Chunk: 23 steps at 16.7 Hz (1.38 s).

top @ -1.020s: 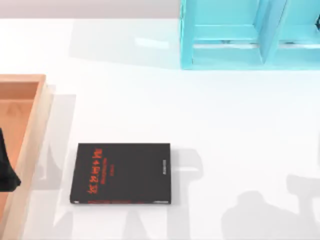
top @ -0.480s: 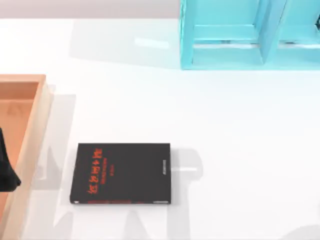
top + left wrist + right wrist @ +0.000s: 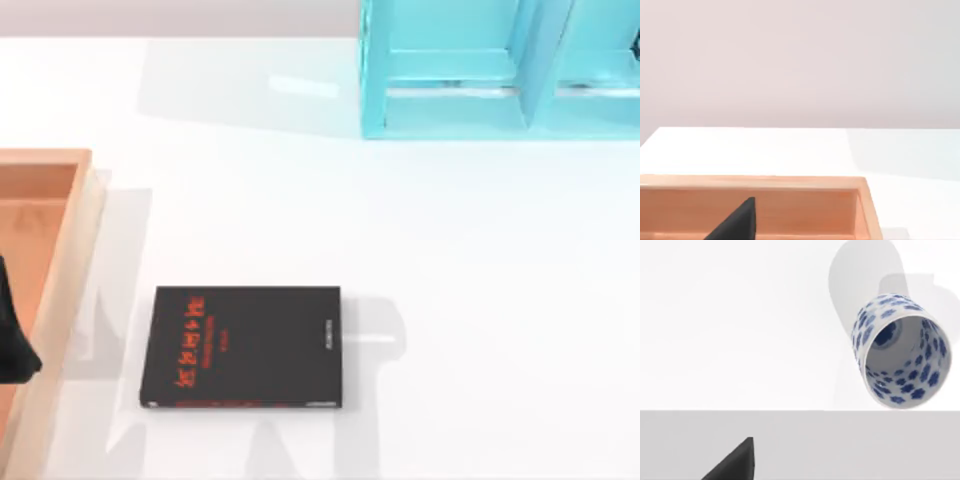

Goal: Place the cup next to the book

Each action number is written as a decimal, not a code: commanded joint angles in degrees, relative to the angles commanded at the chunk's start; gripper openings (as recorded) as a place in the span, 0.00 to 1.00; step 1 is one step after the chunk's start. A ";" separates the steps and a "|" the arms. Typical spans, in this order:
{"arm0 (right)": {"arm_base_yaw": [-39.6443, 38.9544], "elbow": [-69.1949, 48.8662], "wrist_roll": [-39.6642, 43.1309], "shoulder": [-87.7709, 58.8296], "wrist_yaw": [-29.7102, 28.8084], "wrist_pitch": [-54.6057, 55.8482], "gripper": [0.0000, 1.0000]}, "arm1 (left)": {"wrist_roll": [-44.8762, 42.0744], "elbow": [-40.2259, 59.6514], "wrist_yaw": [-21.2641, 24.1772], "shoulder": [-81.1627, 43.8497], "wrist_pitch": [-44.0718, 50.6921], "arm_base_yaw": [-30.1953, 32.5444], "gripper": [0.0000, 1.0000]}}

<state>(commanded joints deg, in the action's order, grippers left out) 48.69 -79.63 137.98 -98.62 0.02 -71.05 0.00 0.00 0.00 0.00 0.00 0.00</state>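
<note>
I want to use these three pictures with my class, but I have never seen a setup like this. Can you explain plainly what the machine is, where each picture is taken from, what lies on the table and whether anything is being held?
This is a computer-rendered scene of two AgileX robot arms at a white table. One picture looks straight down from above. The other two come from small cameras on each arm's wrist.

From above, a black book with red lettering lies flat near the front of the table. A wooden tray sits at the left edge, and a turquoise shelf unit stands at the back right. The dark shape over the tray is part of the left arm, parked there.

The left wrist camera looks at that tray's wall. The right wrist camera looks at a white cup with blue patterning, standing on the table. Nothing grips it, so the cup has not been picked up yet.
</note>
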 joint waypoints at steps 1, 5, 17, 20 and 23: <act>0.00 0.00 0.00 0.00 0.00 0.00 1.00 | 0.00 0.00 0.00 0.00 0.00 0.00 1.00; -0.23 0.31 -0.09 0.17 0.07 0.29 1.00 | 0.00 0.00 0.00 0.00 0.00 0.00 1.00; -0.21 16.21 -0.31 -6.17 -0.02 22.38 1.00 | 0.00 0.00 0.00 0.00 0.00 0.00 1.00; -0.21 16.21 -0.31 -6.17 -0.02 22.38 1.00 | 0.00 0.00 0.00 0.00 0.00 0.00 1.00; -0.21 16.21 -0.31 -6.17 -0.02 22.38 0.77 | 0.00 0.00 0.00 0.00 0.00 0.00 1.00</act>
<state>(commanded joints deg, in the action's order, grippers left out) 48.48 -63.41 137.68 -104.79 0.00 -48.67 0.00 0.00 0.00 0.00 0.00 0.00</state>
